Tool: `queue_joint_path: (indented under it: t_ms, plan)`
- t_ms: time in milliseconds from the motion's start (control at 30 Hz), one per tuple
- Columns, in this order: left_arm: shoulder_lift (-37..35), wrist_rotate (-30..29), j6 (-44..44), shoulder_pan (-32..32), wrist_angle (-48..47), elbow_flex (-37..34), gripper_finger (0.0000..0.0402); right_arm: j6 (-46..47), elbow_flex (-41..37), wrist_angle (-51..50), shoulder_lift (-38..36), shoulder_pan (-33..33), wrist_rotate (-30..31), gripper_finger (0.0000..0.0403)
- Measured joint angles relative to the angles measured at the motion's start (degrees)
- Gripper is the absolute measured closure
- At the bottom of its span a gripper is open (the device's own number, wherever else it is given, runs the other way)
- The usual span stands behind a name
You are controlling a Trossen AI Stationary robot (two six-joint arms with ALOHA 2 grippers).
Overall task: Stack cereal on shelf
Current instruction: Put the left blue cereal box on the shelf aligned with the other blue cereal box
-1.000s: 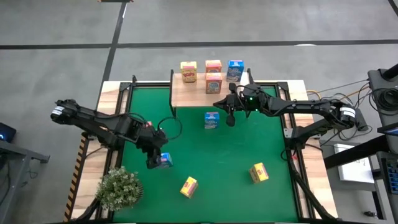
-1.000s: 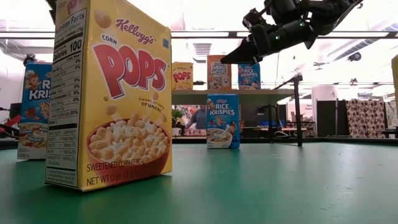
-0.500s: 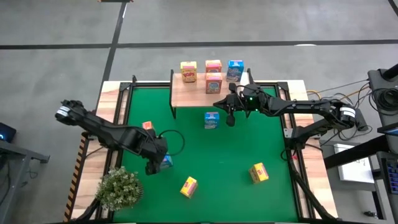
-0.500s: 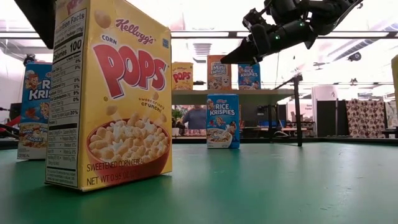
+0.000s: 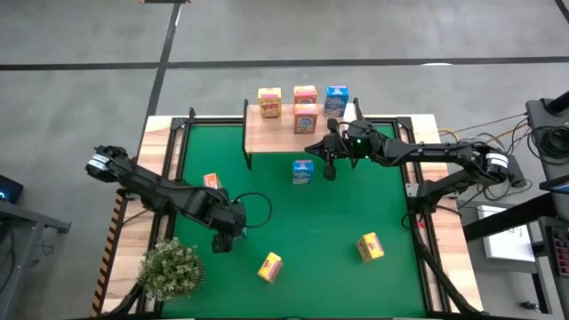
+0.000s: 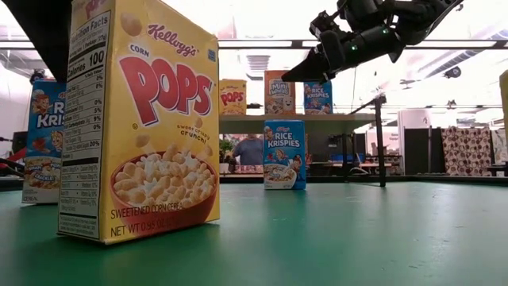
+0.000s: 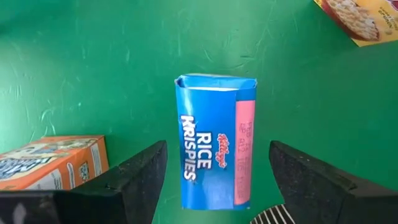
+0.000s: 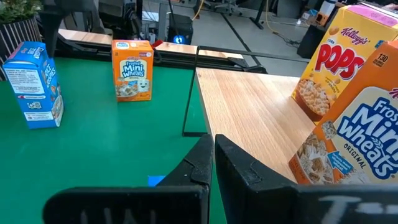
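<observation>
Cereal box (image 7: 214,142) about to be grasped, upright.

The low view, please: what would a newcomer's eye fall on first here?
A yellow Corn Pops box looms right at the lens, standing upright on the green mat. Behind it, the right gripper, shut, hangs above a Rice Krispies box in front of the shelf, which carries more boxes.
</observation>
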Motion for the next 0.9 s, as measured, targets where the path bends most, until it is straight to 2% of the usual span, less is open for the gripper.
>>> queue_joint_path:
  t_ms: [500, 900]
  plan:
    - [0.38, 0.04, 1.49, 0.00, 0.25, -0.02, 0.0233, 0.02, 0.00, -0.01, 0.00, 0.00, 0.00, 0.0394]
    - [0.38, 0.00, 2.92, 0.07, 0.36, -0.02, 0.0255, 0.02, 0.00, -0.01, 0.00, 0.00, 0.00, 0.0394]
